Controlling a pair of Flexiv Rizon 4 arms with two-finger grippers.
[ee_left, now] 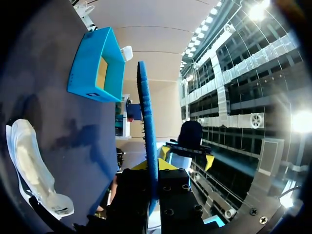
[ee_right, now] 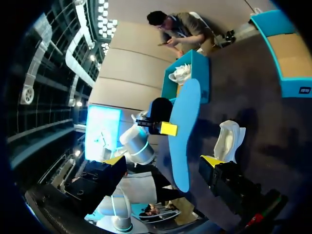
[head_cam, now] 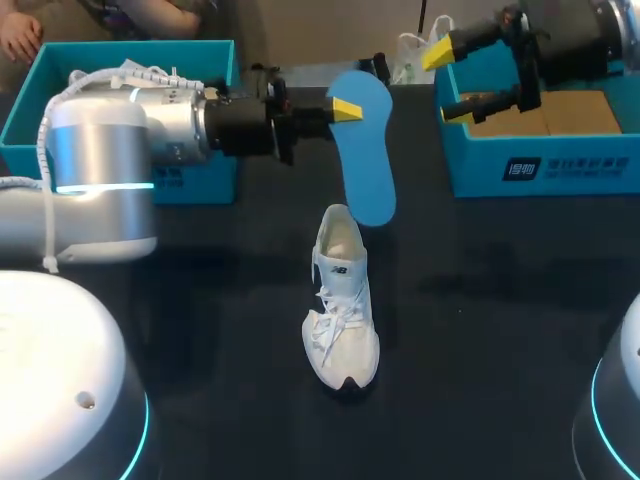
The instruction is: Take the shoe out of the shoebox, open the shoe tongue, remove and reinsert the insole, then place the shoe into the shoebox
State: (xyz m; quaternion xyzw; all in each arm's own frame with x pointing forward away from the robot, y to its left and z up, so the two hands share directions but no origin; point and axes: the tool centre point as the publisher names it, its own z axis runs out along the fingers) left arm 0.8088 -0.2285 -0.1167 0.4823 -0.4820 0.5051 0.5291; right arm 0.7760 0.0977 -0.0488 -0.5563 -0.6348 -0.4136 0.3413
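The left arm grips a flat blue foam insole in closed jaws above the black desk, just beyond the white lace-up sneaker lying mid-desk. The right arm holds its jaws wide apart and empty over the blue cardboard shoebox at far right.
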